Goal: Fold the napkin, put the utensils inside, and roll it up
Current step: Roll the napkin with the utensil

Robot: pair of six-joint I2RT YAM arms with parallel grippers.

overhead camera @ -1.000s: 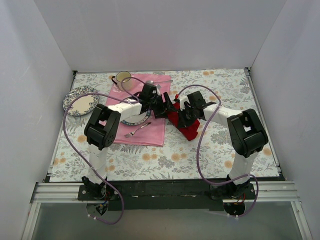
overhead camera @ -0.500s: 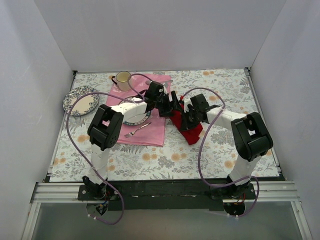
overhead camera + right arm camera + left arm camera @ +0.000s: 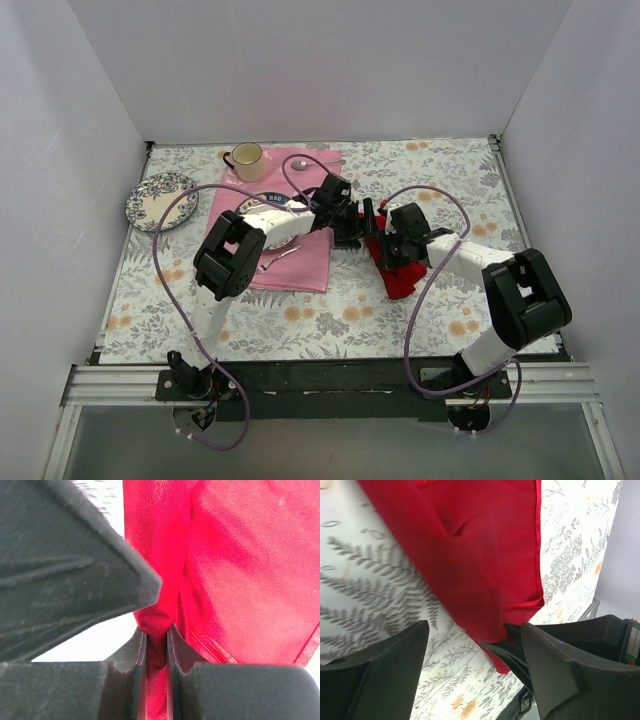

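Dragging the napkin (image 3: 398,275) rightward this past second, the right jaws stay pinched on a raised fold, so the red cloth now lies bunched on the floral bench (image 3: 330,320) near the pink cloth (image 3: 300,265). The left jaws hang wide at its edge, holding nothing; the fold looks unfinished to me.
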